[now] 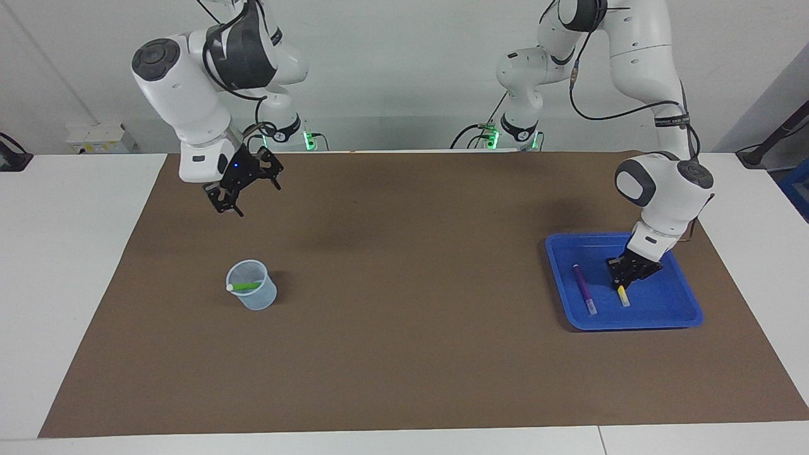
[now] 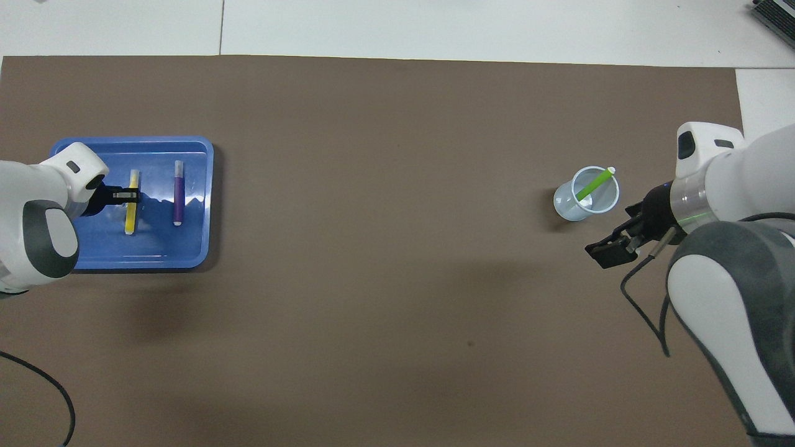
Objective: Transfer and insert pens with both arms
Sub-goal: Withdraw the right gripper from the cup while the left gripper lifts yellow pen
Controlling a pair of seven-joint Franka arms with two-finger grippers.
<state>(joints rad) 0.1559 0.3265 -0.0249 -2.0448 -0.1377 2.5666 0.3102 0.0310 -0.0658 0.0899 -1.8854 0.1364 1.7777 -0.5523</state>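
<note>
The left gripper (image 1: 622,278) is pinched shut on the yellow pen (image 1: 623,295) near the blue tray's (image 1: 632,321) middle, so lifting comes next, I think, while the right gripper (image 1: 229,205) waits wide open and empty over the mat at twelve o'clock from the cup (image 1: 253,297) with the green pen (image 1: 245,286).

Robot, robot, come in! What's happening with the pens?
Left gripper shut on yellow pen in tray. Right gripper open, raised. Green pen in cup.

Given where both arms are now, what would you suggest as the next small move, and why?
Probably lift the left tool straight up. It is shut on the yellow pen in the blue tray, beside the purple pen. The green pen is already in the cup, and the right tool hangs open, empty, ready to receive.
</note>
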